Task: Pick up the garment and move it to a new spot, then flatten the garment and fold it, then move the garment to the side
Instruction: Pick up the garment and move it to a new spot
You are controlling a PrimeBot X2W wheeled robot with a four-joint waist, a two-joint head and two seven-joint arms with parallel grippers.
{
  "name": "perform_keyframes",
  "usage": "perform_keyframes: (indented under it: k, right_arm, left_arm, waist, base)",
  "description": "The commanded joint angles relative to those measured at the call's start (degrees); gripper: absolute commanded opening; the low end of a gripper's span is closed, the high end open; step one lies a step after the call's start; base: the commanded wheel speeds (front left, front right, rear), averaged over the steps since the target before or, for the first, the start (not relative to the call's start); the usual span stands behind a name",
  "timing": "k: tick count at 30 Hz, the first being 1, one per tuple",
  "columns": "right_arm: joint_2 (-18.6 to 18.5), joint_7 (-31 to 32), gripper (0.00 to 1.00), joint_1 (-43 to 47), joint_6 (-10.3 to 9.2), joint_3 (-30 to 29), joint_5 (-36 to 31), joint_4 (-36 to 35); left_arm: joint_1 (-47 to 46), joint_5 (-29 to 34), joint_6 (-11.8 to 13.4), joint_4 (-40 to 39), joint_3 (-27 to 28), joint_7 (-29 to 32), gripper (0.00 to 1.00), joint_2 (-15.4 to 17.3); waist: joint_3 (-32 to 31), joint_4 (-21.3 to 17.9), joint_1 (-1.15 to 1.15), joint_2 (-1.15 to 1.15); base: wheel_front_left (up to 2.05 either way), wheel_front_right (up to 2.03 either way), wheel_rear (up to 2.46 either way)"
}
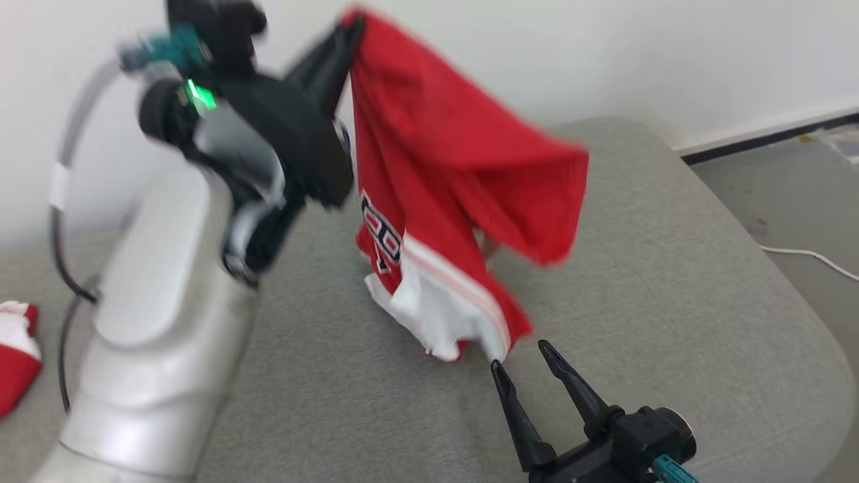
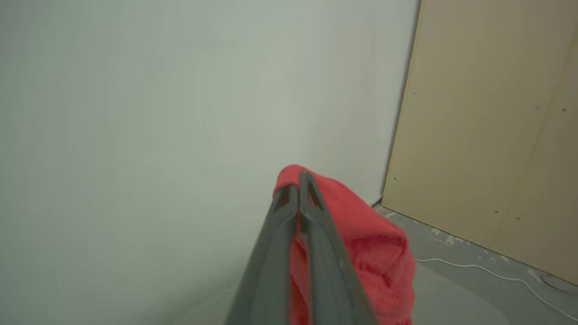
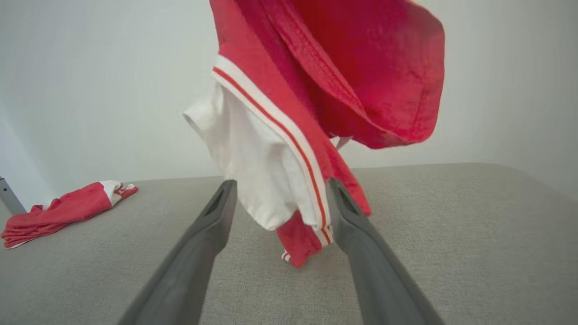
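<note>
A red garment (image 1: pixel 443 168) with white panels and striped trim hangs in the air above the grey cushioned surface (image 1: pixel 671 282). My left gripper (image 1: pixel 349 33) is raised high and shut on the garment's top edge; in the left wrist view its closed fingers pinch red cloth (image 2: pixel 361 239). The garment's lower hem dangles just above the surface. My right gripper (image 1: pixel 518 354) stands open just below and in front of that hem. In the right wrist view the white and red hem (image 3: pixel 271 171) hangs between and beyond its spread fingers (image 3: pixel 212 225), which do not grip it.
A second red and white piece of clothing (image 1: pixel 17 355) lies at the far left of the surface, also in the right wrist view (image 3: pixel 58 212). A white wall stands behind. To the right, the floor holds a white cable (image 1: pixel 812 258).
</note>
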Motion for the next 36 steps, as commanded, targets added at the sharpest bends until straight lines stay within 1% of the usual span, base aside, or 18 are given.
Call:
perform_keyframes:
  k: [1, 2, 3, 4, 7, 10, 15, 16, 17, 18, 19, 23, 26, 29, 33, 36]
  right_arm:
    - [0.14, -0.03, 1.00, 0.18, -0.14, 0.02, -0.15, -0.22]
    - [0.13, 0.07, 1.00, 0.05, -0.14, 0.09, -0.18, -0.33]
    - [0.13, 0.07, 1.00, 0.05, -0.14, 0.09, -0.18, -0.33]
    - [0.13, 0.17, 1.00, -0.09, -0.14, 0.02, -0.23, -0.44]
    - [0.14, 0.30, 1.00, -0.25, -0.14, -0.25, -0.32, -0.73]
    - [0.14, 0.35, 1.00, -0.16, -0.14, -0.90, -0.49, -0.83]
    - [0.14, 0.35, 1.00, 0.35, -0.14, -2.29, -0.57, -0.92]
    - [0.13, 0.38, 1.00, 0.30, -0.14, -2.47, -0.53, -0.94]
    - [0.13, 0.39, 1.00, 0.31, -0.14, -2.86, -0.52, -0.99]
    - [0.13, 0.41, 1.00, 0.34, -0.14, -3.20, -0.53, -0.99]
    - [0.13, 0.45, 1.00, 0.50, -0.14, -3.56, -0.56, -1.02]
    - [0.10, 0.61, 1.00, 1.62, -0.14, -5.85, -0.95, -1.27]
    - [0.10, 0.64, 1.00, 2.84, -0.14, -8.14, -1.51, -1.62]
    - [0.10, 0.71, 1.00, 4.31, -0.14, -10.41, -2.70, -1.95]
    - [0.09, 0.52, 1.00, 6.31, -0.14, -13.36, -3.99, -2.16]
    - [0.10, 0.29, 1.00, 7.67, -0.14, -15.34, -4.70, -1.81]
  left_arm:
    - [2.54, 1.24, 0.25, 1.84, -0.80, -1.15, 0.00, 0.20]
    - [4.41, 1.74, 0.65, 3.35, -1.25, -2.30, 0.00, 0.10]
    - [4.41, 1.74, 0.65, 3.35, -1.25, -2.30, 0.00, 0.10]
    - [5.98, 2.99, 1.18, 5.06, -1.94, -3.40, 0.00, 0.38]
    - [10.67, 5.46, 4.31, 10.10, -3.08, -6.02, 0.00, 0.93]
    - [14.90, 5.92, 6.87, 14.63, -3.37, -7.80, 0.00, 0.37]
    - [19.30, 6.24, 8.56, 19.96, -4.31, -10.39, 0.00, -0.58]
    - [19.91, 5.97, 8.84, 20.46, -4.19, -11.31, 0.13, -0.83]
    - [20.29, 5.95, 9.02, 20.69, -4.11, -12.66, 0.48, -1.00]
    - [20.80, 5.79, 9.29, 20.77, -3.89, -14.12, 0.69, -1.18]
    - [21.56, 5.14, 9.64, 20.78, -3.30, -15.64, 1.00, -1.43]
    - [24.91, 3.24, 9.80, 18.67, -1.24, -22.78, 1.00, -2.23]
    - [28.71, 2.26, 9.64, 15.38, 0.36, -25.83, 1.00, -2.34]
    - [33.59, 2.33, 10.22, 9.59, 3.21, -26.71, 1.00, -1.96]
    - [42.66, 6.10, 10.50, -1.95, 9.09, -26.69, 1.00, -1.95]
    - [48.92, 8.79, 10.16, -7.56, 12.42, -26.71, 1.00, -2.53]
  waist:
    - [0.96, -2.55, 0.00, 0.01]
    - [1.22, -2.89, 0.00, 0.01]
    - [1.22, -2.89, 0.00, 0.01]
    - [1.51, -3.19, 0.00, 0.01]
    - [2.19, -3.64, 0.00, 0.01]
    - [2.87, -3.25, 0.00, 0.01]
    - [3.26, -1.27, 0.00, 0.01]
    - [3.19, -0.82, 0.00, 0.01]
    - [3.08, -0.21, 0.00, 0.01]
    - [2.86, 0.30, 0.00, 0.01]
    - [2.55, 0.83, 0.00, 0.01]
    - [1.22, 3.35, 0.00, 0.01]
    - [0.21, 5.43, 0.00, 0.01]
    - [-0.90, 7.47, 0.00, 0.01]
    - [-2.13, 9.64, 0.00, 0.01]
    - [-3.22, 10.66, 0.00, 0.01]
  base:
    - [0.00, 0.00, 0.00]
    - [0.00, 0.00, 0.00]
    - [0.00, 0.00, 0.00]
    - [0.00, 0.00, 0.00]
    - [0.00, 0.00, 0.00]
    - [0.00, 0.00, 0.00]
    - [0.00, 0.00, 0.00]
    - [0.00, 0.00, 0.00]
    - [0.00, 0.00, 0.00]
    - [0.00, 0.00, 0.00]
    - [0.00, 0.00, 0.00]
    - [0.00, 0.00, 0.00]
    - [0.00, 0.00, 0.00]
    - [0.00, 0.00, 0.00]
    - [0.00, 0.00, 0.00]
    - [0.00, 0.00, 0.00]
